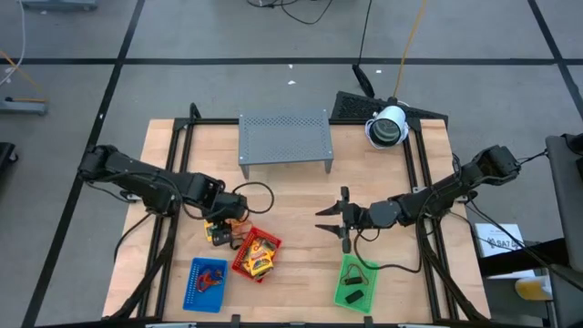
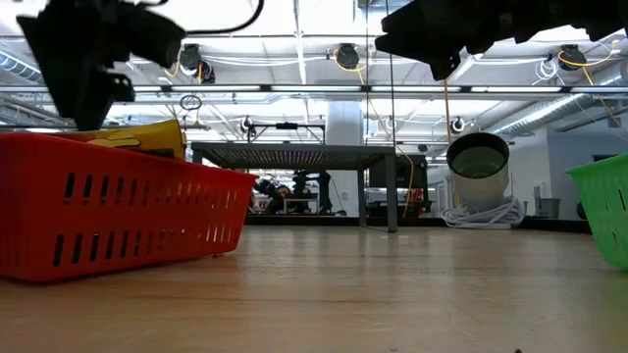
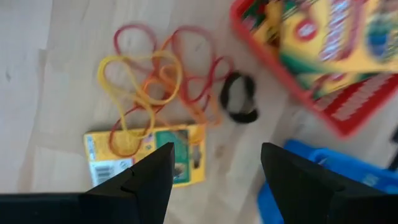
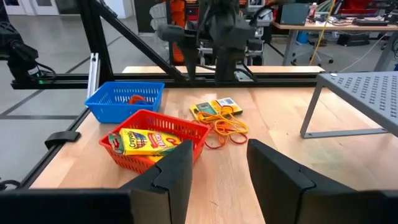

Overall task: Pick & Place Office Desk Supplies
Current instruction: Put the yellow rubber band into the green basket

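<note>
My left gripper (image 3: 214, 180), fingers spread and empty, hangs over the packet (image 3: 146, 155) beside the red tray (image 3: 292, 74); tangled rubber bands (image 3: 155, 81) draped on it could snag and drag along.

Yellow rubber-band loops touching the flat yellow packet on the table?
Touching. The left wrist view shows the yellow rubber-band loops lying across the flat yellow packet's top edge, one loop resting on its face.

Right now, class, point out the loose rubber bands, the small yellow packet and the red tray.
Rubber bands (image 3: 163, 74), left wrist view, tangle's middle.
Small yellow packet (image 3: 106, 158), left wrist view, printed face.
Red tray (image 4: 180, 129), right wrist view, rim.
</note>
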You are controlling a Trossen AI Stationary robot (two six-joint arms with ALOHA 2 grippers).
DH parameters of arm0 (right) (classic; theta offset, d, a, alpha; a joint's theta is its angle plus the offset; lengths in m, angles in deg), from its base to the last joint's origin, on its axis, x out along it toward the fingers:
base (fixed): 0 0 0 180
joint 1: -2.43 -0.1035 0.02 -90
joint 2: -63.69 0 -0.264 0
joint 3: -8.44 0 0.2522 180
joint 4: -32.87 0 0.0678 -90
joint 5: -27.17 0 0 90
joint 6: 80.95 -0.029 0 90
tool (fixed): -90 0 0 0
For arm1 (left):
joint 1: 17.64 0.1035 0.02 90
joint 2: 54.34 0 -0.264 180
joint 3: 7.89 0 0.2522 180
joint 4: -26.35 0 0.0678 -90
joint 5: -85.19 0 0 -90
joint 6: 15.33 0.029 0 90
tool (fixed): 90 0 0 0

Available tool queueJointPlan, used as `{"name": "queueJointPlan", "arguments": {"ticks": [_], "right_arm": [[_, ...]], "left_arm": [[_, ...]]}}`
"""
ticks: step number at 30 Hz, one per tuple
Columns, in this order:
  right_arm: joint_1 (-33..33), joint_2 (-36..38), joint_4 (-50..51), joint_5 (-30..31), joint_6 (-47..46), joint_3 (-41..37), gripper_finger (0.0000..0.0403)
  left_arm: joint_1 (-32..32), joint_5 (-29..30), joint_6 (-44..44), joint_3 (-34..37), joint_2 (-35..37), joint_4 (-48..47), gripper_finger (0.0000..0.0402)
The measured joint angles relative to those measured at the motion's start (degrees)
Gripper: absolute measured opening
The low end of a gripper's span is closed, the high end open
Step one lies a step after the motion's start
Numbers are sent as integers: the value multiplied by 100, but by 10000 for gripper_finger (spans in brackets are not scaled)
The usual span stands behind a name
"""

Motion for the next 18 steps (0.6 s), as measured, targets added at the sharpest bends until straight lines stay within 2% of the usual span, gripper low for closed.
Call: {"name": "queueJointPlan", "arguments": {"ticks": [6,18], "right_arm": [[-1,0,26,-7,2,0,141],[-1,0,91,-9,15,0,141]], "left_arm": [[166,-236,474,486,10,468,248],[793,-95,739,1228,35,1033,248]]}}
